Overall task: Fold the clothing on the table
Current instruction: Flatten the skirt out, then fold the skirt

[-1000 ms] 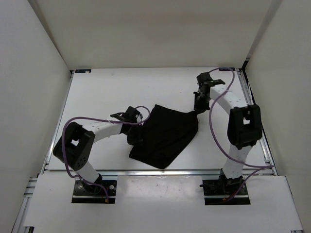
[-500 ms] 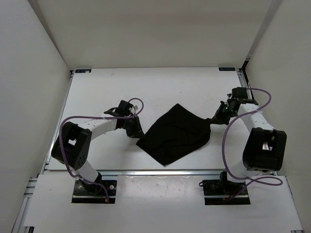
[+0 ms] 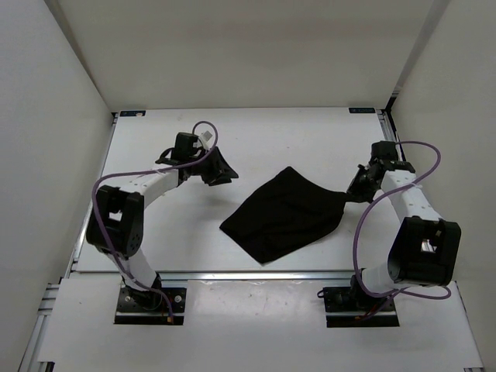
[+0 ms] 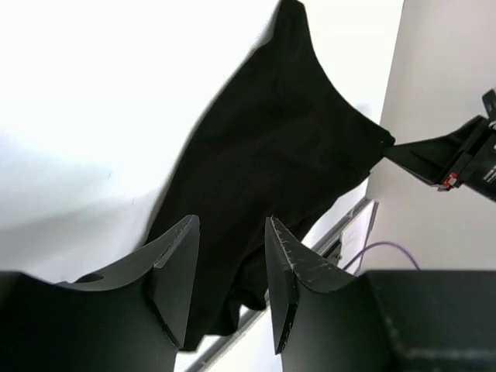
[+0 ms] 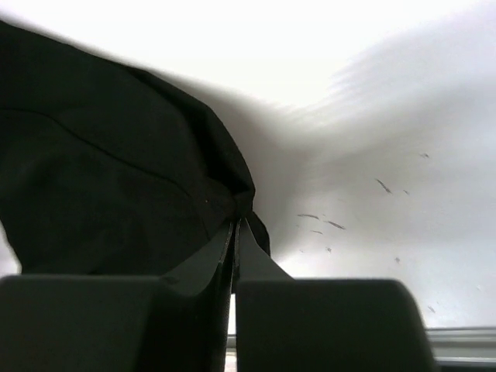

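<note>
My right tool (image 5: 235,226) is pinching shut on the right corner of the clothing (image 3: 285,213), which is lying mid-way across the bench (image 3: 271,139). My left tool (image 4: 231,222) is hovering open, gripping nothing, left of the fabric.

2 arms (image 3: 151,184), white links, black joints, looping purple cables (image 3: 418,143), black wedge-shaped tool fingers (image 4: 174,267)
</note>
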{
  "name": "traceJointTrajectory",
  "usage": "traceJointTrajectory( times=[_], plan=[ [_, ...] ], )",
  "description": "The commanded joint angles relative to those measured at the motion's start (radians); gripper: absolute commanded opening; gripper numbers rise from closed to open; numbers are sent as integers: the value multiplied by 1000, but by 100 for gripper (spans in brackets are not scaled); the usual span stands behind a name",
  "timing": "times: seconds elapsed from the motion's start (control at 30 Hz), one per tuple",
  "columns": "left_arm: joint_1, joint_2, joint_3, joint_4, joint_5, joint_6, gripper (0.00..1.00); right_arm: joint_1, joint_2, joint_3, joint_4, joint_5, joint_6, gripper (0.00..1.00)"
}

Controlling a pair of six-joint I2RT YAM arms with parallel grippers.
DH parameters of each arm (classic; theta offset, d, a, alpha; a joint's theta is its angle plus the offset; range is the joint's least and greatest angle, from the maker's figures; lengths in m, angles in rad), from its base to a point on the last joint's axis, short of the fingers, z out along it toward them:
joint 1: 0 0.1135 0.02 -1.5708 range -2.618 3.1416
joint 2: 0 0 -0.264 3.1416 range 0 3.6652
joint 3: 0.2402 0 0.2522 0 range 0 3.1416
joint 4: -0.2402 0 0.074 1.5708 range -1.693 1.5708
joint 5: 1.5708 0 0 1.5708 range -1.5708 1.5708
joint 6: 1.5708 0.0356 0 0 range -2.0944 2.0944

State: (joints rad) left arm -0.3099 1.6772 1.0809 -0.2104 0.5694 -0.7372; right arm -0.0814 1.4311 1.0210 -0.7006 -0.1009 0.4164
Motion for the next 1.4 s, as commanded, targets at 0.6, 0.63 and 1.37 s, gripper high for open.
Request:
traceJointTrajectory(
  times=[0.6, 0.63, 1.37],
  plan=[
    [-207, 556, 584, 42, -59, 185, 49, 23, 25, 21, -48, 6, -59, 0],
    [-210, 572, 599, 37, -51, 183, 50, 23, 26, 21, -50, 12, -62, 0],
    [-308, 816, 979, -69, -60, 127, 49, 3, 17, 5, -57, -13, -103, 0]
  ],
)
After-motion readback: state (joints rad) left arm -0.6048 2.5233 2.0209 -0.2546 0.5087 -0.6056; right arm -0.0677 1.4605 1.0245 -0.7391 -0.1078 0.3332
